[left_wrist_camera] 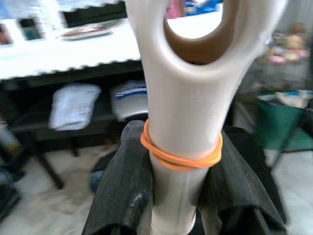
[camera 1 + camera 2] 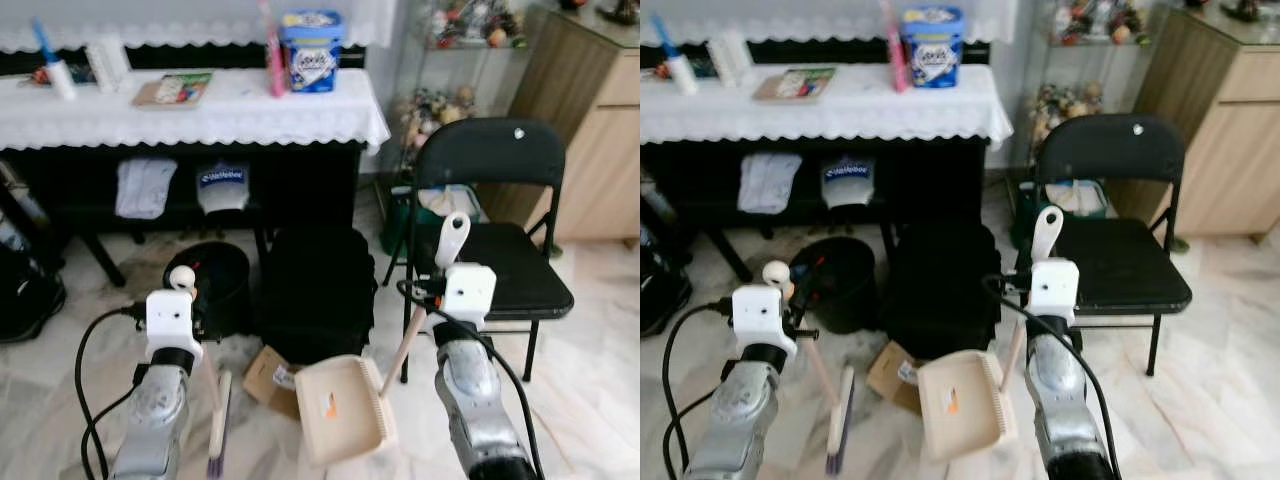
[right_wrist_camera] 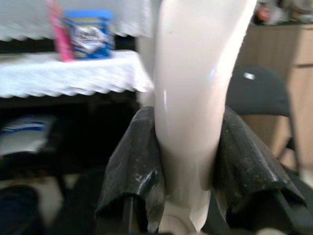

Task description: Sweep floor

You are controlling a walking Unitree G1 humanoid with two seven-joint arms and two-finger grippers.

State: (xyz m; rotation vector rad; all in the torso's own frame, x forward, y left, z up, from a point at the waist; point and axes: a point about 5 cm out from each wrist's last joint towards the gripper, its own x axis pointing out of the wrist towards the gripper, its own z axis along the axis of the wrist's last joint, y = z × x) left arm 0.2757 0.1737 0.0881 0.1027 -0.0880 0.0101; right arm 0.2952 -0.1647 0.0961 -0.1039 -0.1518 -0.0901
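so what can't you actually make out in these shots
- Broom bristles: seen only as a purple strip along the broom head.
- Floor under the dustpan: hidden by its tray.
- Cardboard box: label too small to read, partly behind the dustpan.
- Blue tub on the table: print too blurred to read.
- Left pincer and right pincer: the handles they clamp hide the scene ahead in the wrist views.
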